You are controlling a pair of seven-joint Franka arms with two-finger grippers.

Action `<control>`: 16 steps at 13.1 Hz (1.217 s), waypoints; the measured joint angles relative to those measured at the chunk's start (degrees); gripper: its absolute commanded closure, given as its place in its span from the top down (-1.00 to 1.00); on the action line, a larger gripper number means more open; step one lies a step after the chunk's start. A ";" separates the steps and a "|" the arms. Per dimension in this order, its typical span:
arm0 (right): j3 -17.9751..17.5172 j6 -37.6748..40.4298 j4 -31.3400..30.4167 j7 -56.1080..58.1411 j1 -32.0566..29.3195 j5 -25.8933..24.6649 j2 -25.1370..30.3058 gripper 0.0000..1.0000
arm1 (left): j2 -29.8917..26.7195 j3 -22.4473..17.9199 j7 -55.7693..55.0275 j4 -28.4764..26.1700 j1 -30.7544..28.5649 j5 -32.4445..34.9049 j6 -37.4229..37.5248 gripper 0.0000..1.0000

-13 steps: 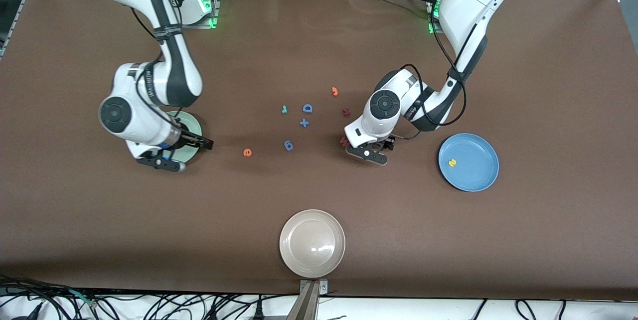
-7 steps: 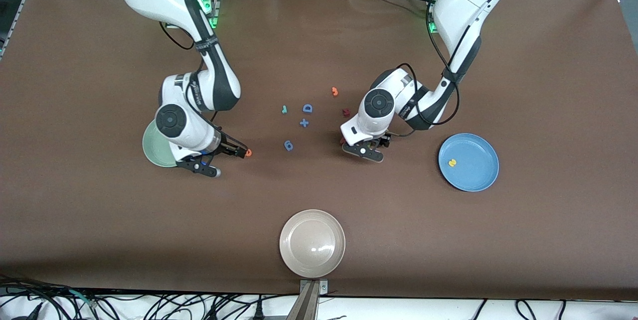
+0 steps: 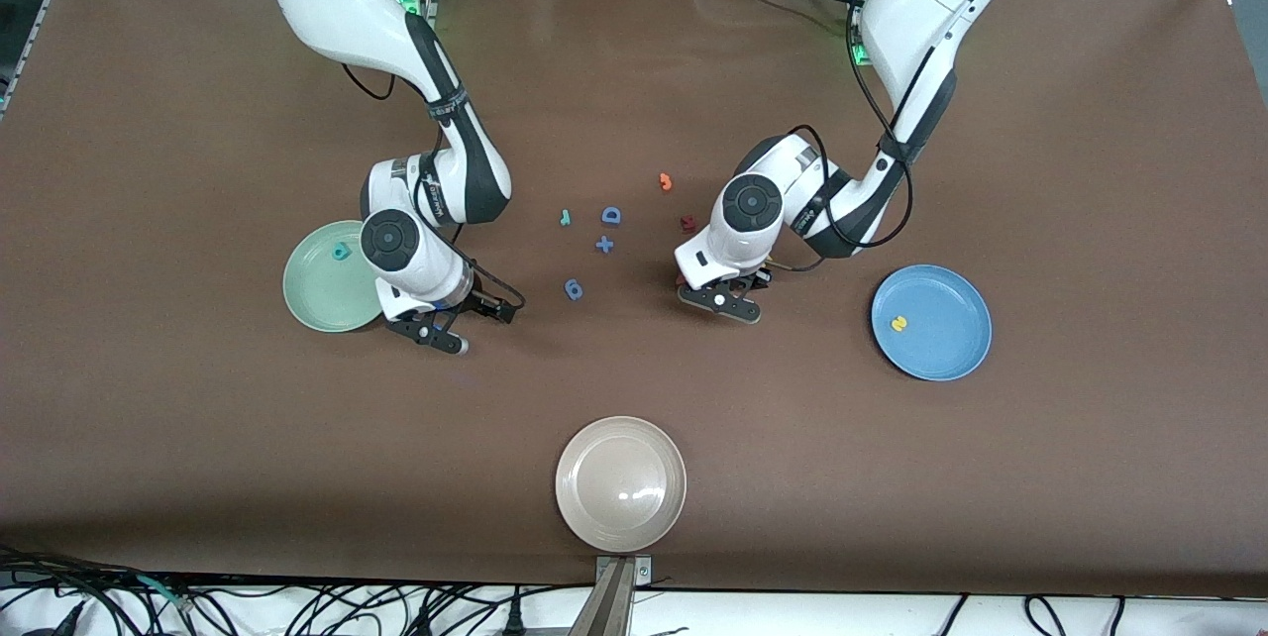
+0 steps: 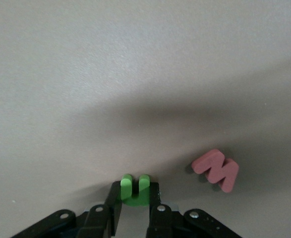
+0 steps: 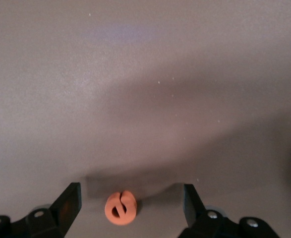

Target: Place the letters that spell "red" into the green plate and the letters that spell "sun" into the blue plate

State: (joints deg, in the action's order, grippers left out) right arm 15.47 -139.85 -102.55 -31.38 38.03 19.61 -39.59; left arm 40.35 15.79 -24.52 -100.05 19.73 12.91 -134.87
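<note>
One brown table (image 3: 1090, 170) carries three plates and scattered letters.

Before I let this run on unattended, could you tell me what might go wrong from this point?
1. The left gripper is shut on most of the green n's length; the letter might still slip on the way to the blue plate.
2. The pink letter lies close beside it and could get nudged.
3. The right gripper is open around the orange e, which sits off-centre; closing could push it aside.
</note>
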 measured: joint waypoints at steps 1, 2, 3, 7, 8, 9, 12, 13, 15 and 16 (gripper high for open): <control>-0.18 -0.70 0.00 -0.48 0.10 0.00 -0.50 0.54 | -0.45 -0.09 0.00 0.18 -0.31 0.00 0.81 -1.00; -0.25 -1.15 0.02 -1.17 0.32 0.00 -0.85 0.51 | -1.28 -0.13 0.03 0.56 -0.80 0.00 2.46 -1.00; -0.27 -1.41 0.22 -1.79 0.53 0.00 -0.88 0.51 | -2.55 -0.12 0.08 0.91 -1.50 0.00 4.50 -1.00; -0.29 -1.40 0.32 -2.17 0.61 0.00 -0.91 0.36 | -8.75 -0.04 6.63 1.39 -5.84 -0.04 14.46 -1.00; -0.34 -1.41 0.32 -2.17 0.61 0.00 -0.91 0.27 | -10.02 -0.05 10.63 1.42 -7.53 -0.28 17.08 -1.00; -0.45 -1.41 0.49 -2.23 0.63 0.00 -0.90 0.18 | -11.03 -0.06 14.85 1.41 -9.56 -0.54 18.91 -1.00; -0.59 -1.40 0.69 -2.46 0.69 0.00 -0.91 0.09 | -12.44 -0.15 27.99 1.39 -16.18 -0.63 22.67 -1.00; -0.59 -1.40 0.69 -2.49 0.70 0.00 -0.92 0.10 | -12.43 -0.17 32.75 1.27 -18.66 -0.63 22.99 -1.00; -0.60 -1.40 0.70 -2.50 0.71 0.00 -0.92 0.12 | -12.25 -0.24 40.37 0.59 -23.35 -0.64 23.11 -1.00; -0.60 -1.40 0.70 -2.50 0.71 0.00 -0.92 0.11 | -12.02 -0.27 42.27 0.01 -25.14 -0.64 23.10 -1.00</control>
State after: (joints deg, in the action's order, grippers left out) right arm 14.87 -141.25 -101.85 -33.88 38.74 19.61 -40.51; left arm 28.33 15.52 17.75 -100.05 -5.41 12.27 -111.77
